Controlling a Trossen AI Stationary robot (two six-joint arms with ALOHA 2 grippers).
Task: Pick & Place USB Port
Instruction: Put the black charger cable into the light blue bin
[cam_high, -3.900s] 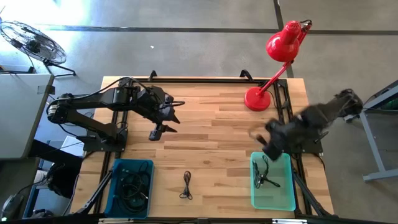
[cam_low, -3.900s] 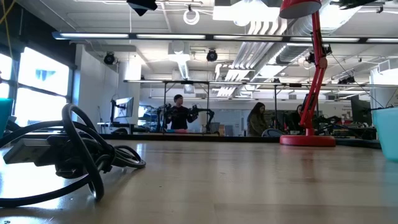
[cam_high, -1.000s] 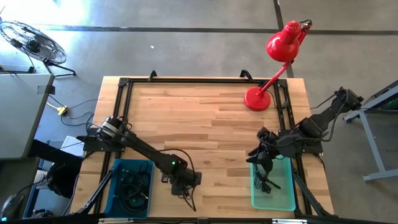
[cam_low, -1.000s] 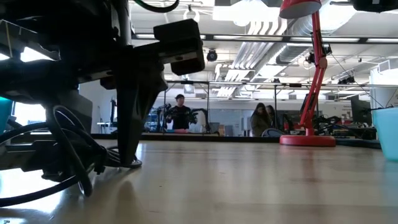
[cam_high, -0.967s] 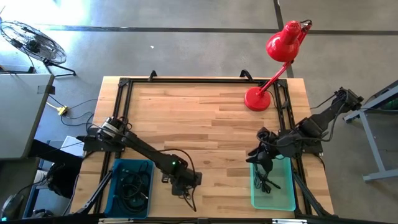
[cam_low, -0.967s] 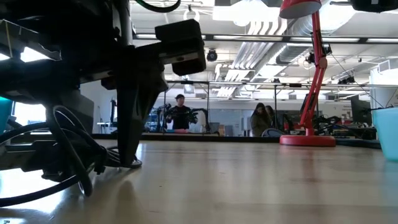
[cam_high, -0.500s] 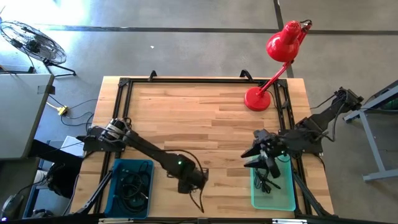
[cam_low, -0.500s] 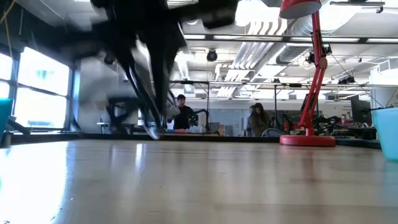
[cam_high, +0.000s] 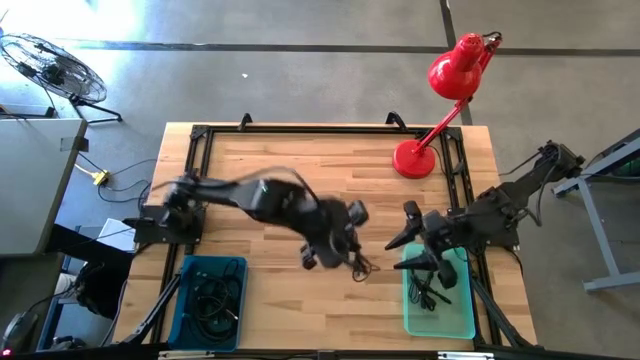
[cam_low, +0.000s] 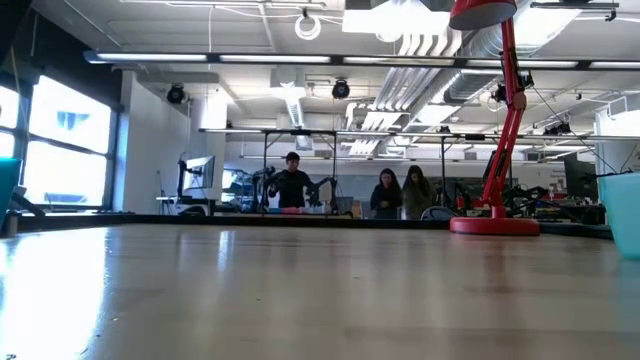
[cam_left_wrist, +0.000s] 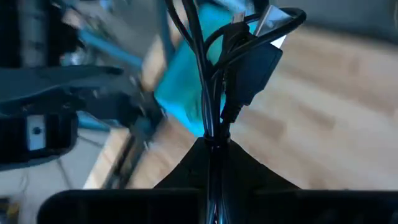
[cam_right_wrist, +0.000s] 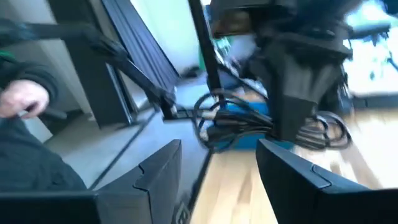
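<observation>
Bare wooden table (cam_low: 300, 290), red lamp (cam_low: 497, 120) at far right, teal bin (cam_low: 624, 212) edge, three people (cam_low: 400, 194) standing far behind.

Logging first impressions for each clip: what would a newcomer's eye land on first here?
The left gripper, blurred over the middle of the table in the high view, jaws shut on a bundled black USB cable that dangles from it. Just to its right, the right gripper waits with open jaws over the far left corner of the green bin. The red desk lamp stands at the far right corner.
</observation>
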